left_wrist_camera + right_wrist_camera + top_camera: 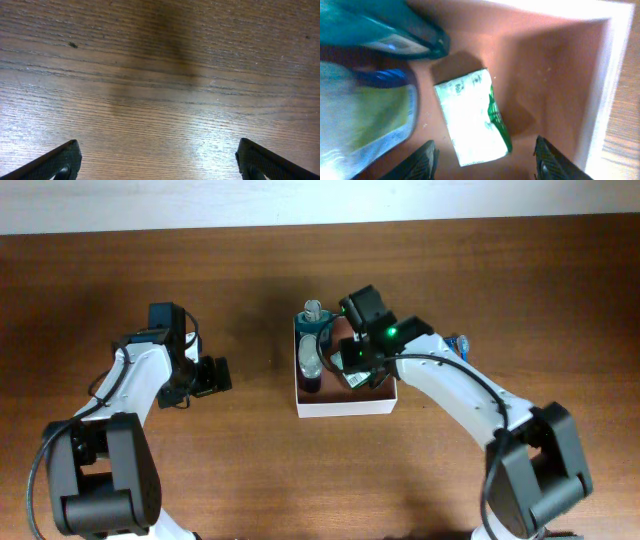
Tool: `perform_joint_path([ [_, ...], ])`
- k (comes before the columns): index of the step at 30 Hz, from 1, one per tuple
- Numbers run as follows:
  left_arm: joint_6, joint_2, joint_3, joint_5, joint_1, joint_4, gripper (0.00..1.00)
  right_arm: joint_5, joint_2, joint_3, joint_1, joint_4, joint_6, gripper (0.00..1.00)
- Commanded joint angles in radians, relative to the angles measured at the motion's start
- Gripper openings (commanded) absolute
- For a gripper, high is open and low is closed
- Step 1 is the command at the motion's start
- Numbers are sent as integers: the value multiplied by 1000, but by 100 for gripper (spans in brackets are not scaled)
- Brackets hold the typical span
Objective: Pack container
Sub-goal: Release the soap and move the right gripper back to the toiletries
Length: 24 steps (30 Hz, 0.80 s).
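Note:
The container [340,407] is a square white-walled box with a reddish-brown inside, at the table's middle. In it lie a teal bottle [311,320], a clear bottle with a blue cap [309,358] and a small white-and-green packet [354,379]. My right gripper [352,362] hangs open over the box. In the right wrist view the packet [472,117] lies flat on the box floor between my open fingers [485,160], apart from them. The container wall [600,85] is to the right. My left gripper [213,376] is open and empty over bare wood [160,90].
A small blue-and-white object [461,344] lies on the table right of the box, partly hidden by my right arm. The wooden table's far edge meets a white wall at the top of the overhead view.

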Motion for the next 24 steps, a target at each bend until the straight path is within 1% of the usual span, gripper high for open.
perform_joint_path([
  [1, 2, 5, -4, -4, 4, 0, 99, 8, -105, 115, 5, -61, -13, 55],
  [6, 2, 5, -4, -3, 4, 0, 99, 52, -185, 206, -37, -212, -13, 55],
  [9, 2, 5, -4, -4, 4, 0, 99, 107, -222, 207, -103, -297, -13, 55],
  [14, 2, 5, -4, -4, 4, 0, 100, 106, -225, 190, -243, -439, -13, 55],
  [19, 2, 5, -4, -4, 4, 0, 99, 57, -223, 90, -357, -460, -47, 55],
  [24, 2, 5, -4, -3, 4, 0, 99, 41, -222, -43, -417, -405, -47, 54],
])
